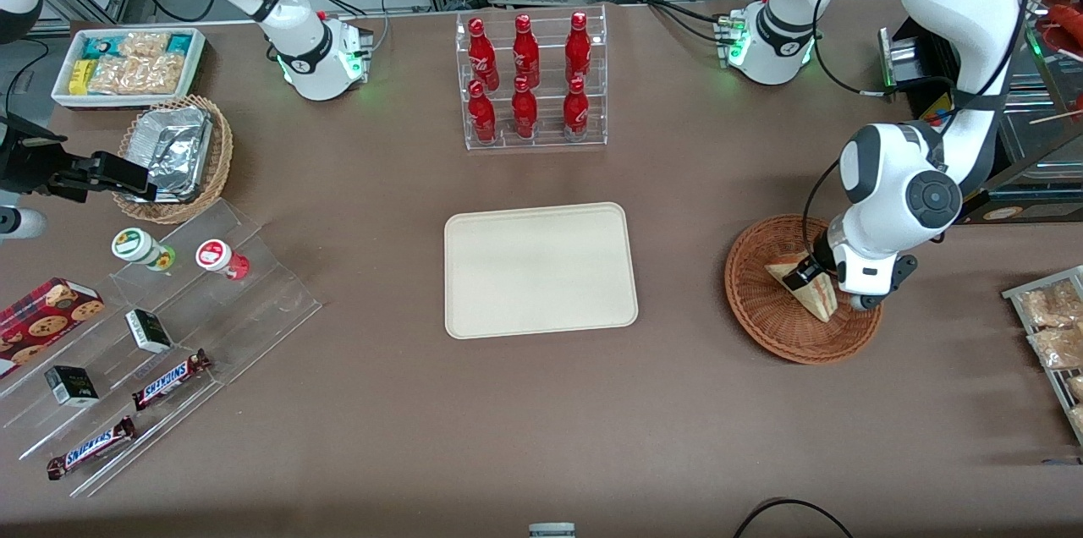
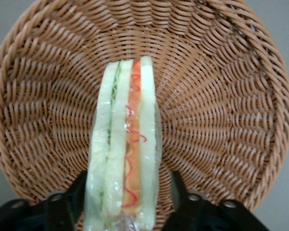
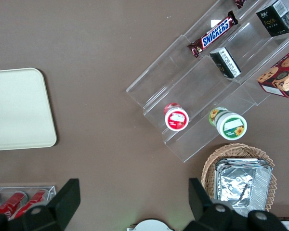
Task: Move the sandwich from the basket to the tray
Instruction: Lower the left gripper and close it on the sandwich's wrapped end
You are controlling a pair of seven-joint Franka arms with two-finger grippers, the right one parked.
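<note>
The sandwich point(image 1: 810, 294) point(image 2: 126, 144) is a clear-wrapped wedge of pale bread with green, orange and red filling. It lies in the reddish-brown woven basket point(image 1: 755, 314) point(image 2: 221, 96) toward the working arm's end of the table. My gripper point(image 1: 814, 271) point(image 2: 127, 182) is lowered into the basket and is open. Its black fingers point(image 2: 78, 188) stand on either side of the sandwich, and a strip of wicker shows between one finger and the wrap. The cream tray point(image 1: 541, 269) point(image 3: 17, 108) lies flat and bare at the table's middle, beside the basket.
A clear rack of red bottles point(image 1: 531, 81) stands farther from the front camera than the tray. A wire rack of snack packets point(image 1: 1053, 335) sits at the working arm's table edge. Acrylic steps with Snickers bars point(image 1: 169, 377), a foil-lined basket point(image 1: 173, 153) and a white snack bin point(image 1: 127, 64) are at the parked arm's end.
</note>
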